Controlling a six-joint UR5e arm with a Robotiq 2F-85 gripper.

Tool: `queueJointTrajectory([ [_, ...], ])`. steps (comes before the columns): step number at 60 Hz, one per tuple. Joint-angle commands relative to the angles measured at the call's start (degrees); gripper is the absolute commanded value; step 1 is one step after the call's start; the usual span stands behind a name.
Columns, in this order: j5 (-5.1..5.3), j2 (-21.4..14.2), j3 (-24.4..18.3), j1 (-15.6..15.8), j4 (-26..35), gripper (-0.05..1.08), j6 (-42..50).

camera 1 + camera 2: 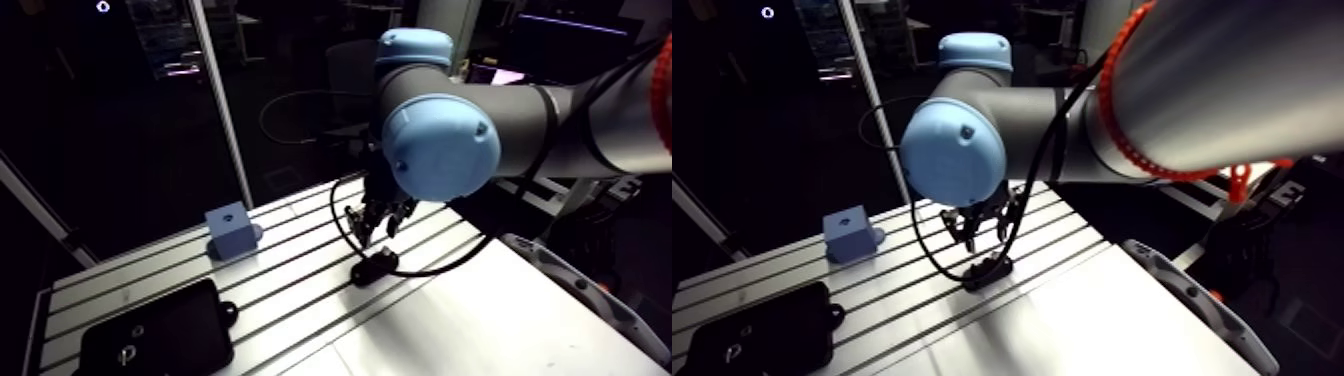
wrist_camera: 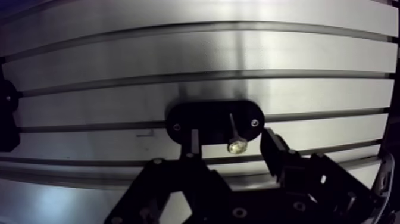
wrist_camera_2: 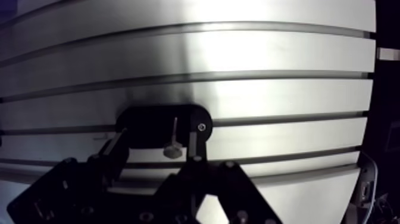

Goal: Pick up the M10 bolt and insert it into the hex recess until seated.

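The tool [image 2: 232, 148] is spread open and grasps nothing. Its fingers [image 2: 271, 146] straddle the bolt [image 2: 234, 131], which rests on a black oval holder [image 2: 199, 119] on the desk [image 2: 178, 53].

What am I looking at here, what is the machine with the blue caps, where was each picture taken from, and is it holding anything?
It is a robot arm working at a slotted metal table. Two pictures come from a camera that stands apart from the arm and looks down over the table. The other two come from a camera at the wrist, looking down past the claw. Each pair shows the same scene through two eyes set slightly apart.

On the table are a black oval holder, a light-blue block and a flat black pad. A small bolt rests on the oval holder, between the claw's two fingers. The fingers stand apart, with a gap on each side of the bolt, so nothing is held yet.
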Motion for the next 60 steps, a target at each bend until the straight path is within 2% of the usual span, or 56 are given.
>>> queueJointTrajectory([
  [1,-0.01,0.0,0.4,-0.1,-0.1,0.39,0.0],
  [60,0.00,0.7,0.7,-0.6,-0.1,0.39,-0.7],
])
